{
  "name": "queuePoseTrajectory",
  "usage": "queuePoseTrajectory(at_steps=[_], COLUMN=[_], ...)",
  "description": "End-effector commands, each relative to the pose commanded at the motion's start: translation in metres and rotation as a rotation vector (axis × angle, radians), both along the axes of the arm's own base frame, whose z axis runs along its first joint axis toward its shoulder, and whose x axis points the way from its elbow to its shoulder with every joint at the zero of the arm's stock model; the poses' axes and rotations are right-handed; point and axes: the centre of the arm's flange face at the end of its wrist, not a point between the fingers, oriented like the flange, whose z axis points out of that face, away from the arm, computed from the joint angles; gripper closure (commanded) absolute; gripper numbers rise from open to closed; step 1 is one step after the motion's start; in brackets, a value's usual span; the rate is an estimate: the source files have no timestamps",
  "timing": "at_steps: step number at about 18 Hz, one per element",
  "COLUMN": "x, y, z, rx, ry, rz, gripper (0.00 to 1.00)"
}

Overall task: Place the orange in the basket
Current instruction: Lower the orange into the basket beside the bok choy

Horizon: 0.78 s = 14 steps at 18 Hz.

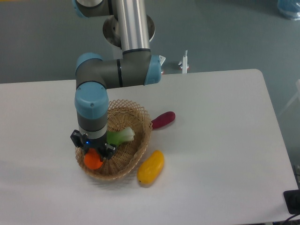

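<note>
The basket [136, 140] sits left of the middle of the tabletop [220, 140], nearer the back edge than the front. Wide bare tabletop runs right of it to the right edge, and a narrower strip lies between its left rim and the left edge. A yellow fruit [151, 167] lies just beside the basket's front-right rim, and a dark red vegetable [163, 119] lies just off its right rim, toward the back.

The gripper [93, 154] points straight down over the basket's front-left part, its fingers clenched on the orange [92, 160]. The orange sits low inside the rim; whether it touches the weave cannot be told. A leafy green [119, 136] lies in the basket just right of the gripper.
</note>
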Motion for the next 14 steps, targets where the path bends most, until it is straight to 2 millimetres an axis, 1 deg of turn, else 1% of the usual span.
queuePoseTrajectory(at_steps=[1,2,3,4,5,6,7,10,11,12,14], x=[0.000,-0.001,-0.002,-0.003,-0.004,-0.004,-0.005,-0.010,-0.014,-0.019,-0.020], y=[0.000,0.001,0.001,0.002,0.001,0.002,0.001,0.001,0.002,0.002,0.001], z=[-0.002,-0.001,0.000,0.001,0.001,0.002,0.004,0.012,0.018,0.024,0.039], rx=[-0.003,-0.003,0.002,0.005,0.004,0.009,0.011,0.015,0.015,0.018,0.031], ry=[0.000,0.002,0.007,0.013,0.015,0.019,0.023,0.055,0.074,0.091,0.121], rz=[-0.001,-0.003,-0.003,-0.007,-0.011,-0.019,-0.026,-0.041,-0.038,-0.030,-0.028], gripper=[0.42,0.38,0.30,0.28,0.24,0.17,0.16,0.03,0.00,0.00,0.00])
